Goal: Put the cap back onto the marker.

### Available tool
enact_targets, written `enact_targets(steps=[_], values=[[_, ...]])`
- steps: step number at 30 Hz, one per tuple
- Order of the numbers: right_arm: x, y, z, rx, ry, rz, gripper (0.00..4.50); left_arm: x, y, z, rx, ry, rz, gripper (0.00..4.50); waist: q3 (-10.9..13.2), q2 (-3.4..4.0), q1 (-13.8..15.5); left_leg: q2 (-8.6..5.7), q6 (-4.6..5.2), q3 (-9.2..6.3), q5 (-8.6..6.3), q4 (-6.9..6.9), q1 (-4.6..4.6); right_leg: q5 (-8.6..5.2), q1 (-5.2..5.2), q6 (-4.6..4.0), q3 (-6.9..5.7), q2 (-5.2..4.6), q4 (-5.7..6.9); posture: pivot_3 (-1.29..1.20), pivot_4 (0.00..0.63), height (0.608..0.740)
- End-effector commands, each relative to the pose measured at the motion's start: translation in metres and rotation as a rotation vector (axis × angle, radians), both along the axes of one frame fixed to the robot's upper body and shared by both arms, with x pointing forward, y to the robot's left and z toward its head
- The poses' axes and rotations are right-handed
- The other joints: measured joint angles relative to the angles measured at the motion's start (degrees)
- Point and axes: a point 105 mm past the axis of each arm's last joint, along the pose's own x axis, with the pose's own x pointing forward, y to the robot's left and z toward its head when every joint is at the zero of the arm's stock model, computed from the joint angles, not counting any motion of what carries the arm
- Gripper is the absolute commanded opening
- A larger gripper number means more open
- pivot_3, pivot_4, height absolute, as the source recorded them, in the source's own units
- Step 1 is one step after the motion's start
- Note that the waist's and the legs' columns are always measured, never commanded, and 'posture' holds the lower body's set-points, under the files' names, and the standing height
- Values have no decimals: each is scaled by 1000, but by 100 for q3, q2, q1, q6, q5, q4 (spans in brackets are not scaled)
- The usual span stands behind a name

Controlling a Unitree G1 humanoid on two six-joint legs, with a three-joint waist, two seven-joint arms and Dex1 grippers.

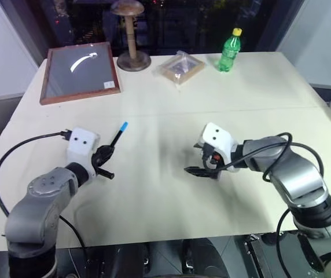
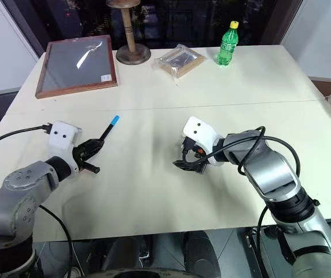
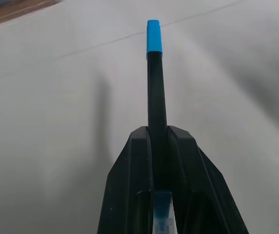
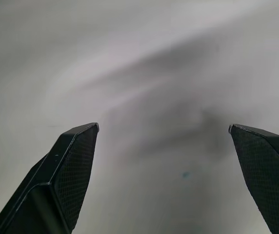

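My left gripper (image 1: pixel 104 154) is shut on the marker (image 1: pixel 116 138), a slim black stick that points forward and up over the table. The bright blue cap (image 1: pixel 124 125) sits on the marker's far end. In the left wrist view the marker (image 3: pixel 156 97) runs out from between the two black fingers, with the cap (image 3: pixel 153 36) at its tip and a pale bluish end (image 3: pixel 162 217) back inside the grip. My right gripper (image 1: pixel 202 161) hovers over the middle of the table, open. Nothing lies between its fingers (image 4: pixel 73 165), and the table beneath them is bare.
At the back of the cream table (image 1: pixel 154 202) stand a wood-framed picture (image 1: pixel 78 72), a wooden stand (image 1: pixel 132 35), a clear plastic packet (image 1: pixel 180 66) and a green bottle (image 1: pixel 230 51). A black cable (image 1: pixel 15 156) loops off my left wrist.
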Motion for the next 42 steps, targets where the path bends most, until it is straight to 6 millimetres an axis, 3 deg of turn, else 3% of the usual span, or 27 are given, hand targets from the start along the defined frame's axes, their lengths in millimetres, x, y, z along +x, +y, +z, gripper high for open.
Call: enact_targets(steps=[1,15,16,17,23,32,42], values=[[-7,3,6,32,-24,-5,4435,-14,8,1,-4,16,96,0,-1,-2,0,0,0,-1,0,0,0,0,0,0,0,0,0,0,150,740],[-7,3,6,44,-11,-31,4435,-27,15,-23,-49,137,219,0,-4,-7,2,-2,0,-4,0,0,1,-1,2,-3,1,0,-2,0,150,740],[-7,3,6,43,-11,-31,4500,-27,15,-24,-50,138,218,980,-4,-7,2,-2,0,-4,0,0,1,-1,2,-4,1,-1,-2,0,150,740],[-7,3,6,44,-12,-32,4500,-28,14,-24,-51,141,214,1325,-4,-7,2,-2,0,-4,0,0,1,-2,2,-4,1,-2,-3,0,150,740],[-4,2,9,48,-18,-36,4500,-27,13,-26,-58,143,208,4398,-4,-7,1,-2,0,-4,-1,0,0,-2,2,-6,2,-6,-5,0,150,740],[-4,1,23,60,-7,48,4500,-36,9,-14,-55,87,202,4456,-4,-7,0,-2,1,-4,-1,-1,-1,-3,1,-9,2,-9,-8,0,150,740],[0,7,42,128,-9,187,4500,-51,21,-2,9,-8,199,4456,-4,-7,-4,-1,0,-6,-2,-6,0,-12,-1,-26,4,-18,-13,0,150,740]])
